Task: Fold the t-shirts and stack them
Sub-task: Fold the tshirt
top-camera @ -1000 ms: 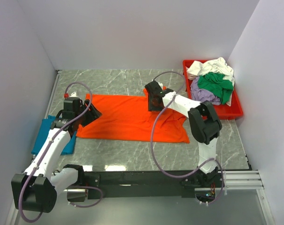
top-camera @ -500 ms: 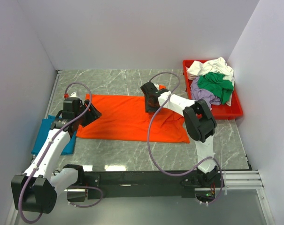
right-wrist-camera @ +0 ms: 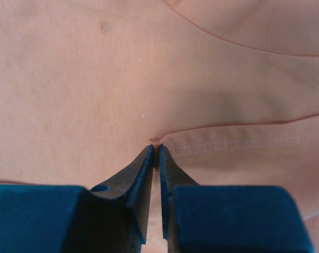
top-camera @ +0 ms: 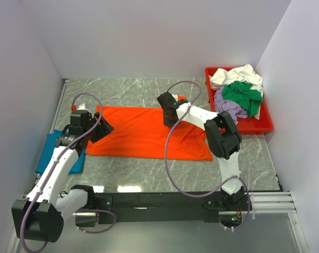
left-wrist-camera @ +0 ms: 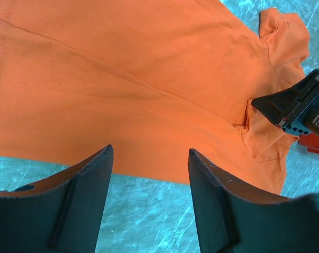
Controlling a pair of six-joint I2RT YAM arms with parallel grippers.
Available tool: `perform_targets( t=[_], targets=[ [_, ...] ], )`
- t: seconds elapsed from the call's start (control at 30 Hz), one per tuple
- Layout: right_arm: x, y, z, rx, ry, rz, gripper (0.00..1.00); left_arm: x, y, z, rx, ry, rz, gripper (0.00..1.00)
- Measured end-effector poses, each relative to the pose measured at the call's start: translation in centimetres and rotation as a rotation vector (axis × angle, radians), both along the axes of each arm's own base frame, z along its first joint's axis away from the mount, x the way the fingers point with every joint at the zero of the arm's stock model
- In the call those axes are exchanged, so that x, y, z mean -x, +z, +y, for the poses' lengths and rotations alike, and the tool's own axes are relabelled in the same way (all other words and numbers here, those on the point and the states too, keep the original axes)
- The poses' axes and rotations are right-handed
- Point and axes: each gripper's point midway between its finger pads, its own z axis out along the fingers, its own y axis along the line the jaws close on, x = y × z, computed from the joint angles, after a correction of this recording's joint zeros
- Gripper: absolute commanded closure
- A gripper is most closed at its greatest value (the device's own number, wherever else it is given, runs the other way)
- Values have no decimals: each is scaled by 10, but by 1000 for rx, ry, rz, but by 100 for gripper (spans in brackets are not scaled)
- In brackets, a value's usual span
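A bright orange t-shirt (top-camera: 143,132) lies spread flat across the middle of the table. My right gripper (top-camera: 167,117) is down on its right half, left of the sleeve. In the right wrist view its jaws (right-wrist-camera: 155,147) are shut, pinching a small ridge of orange cloth (right-wrist-camera: 148,68) beside a stitched hem. My left gripper (top-camera: 104,128) hovers over the shirt's left end. In the left wrist view it (left-wrist-camera: 150,150) stands open and empty, above the near hem of the orange shirt (left-wrist-camera: 122,79) and bare table. A folded teal-blue t-shirt (top-camera: 46,153) lies at the far left.
A red tray (top-camera: 262,126) at the back right holds a heap of white (top-camera: 238,74), green (top-camera: 242,94) and lavender (top-camera: 228,107) shirts. White walls close in the grey marble table (top-camera: 138,92) on three sides. The black rail (top-camera: 164,200) runs along the near edge.
My right gripper has slid a little left over the shirt and closed on the cloth. The left arm has not moved.
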Motion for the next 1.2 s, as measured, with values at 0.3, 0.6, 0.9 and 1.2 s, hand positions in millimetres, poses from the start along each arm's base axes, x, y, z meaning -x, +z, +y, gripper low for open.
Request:
perform_targets(
  t=[0.3, 0.6, 0.9, 1.2],
  targets=[
    [0, 0, 1, 0, -3, -1, 100, 3, 2, 2, -6, 6, -2, 35],
    [6, 6, 18, 2, 36, -20, 100, 3, 2, 3, -10, 12, -5, 35],
    [11, 7, 27, 2, 64, -28, 100, 2, 2, 3, -6, 18, -3, 35],
    [4, 23, 33, -5, 84, -43, 53, -13, -15, 4, 26, 90, 57, 30]
  ],
)
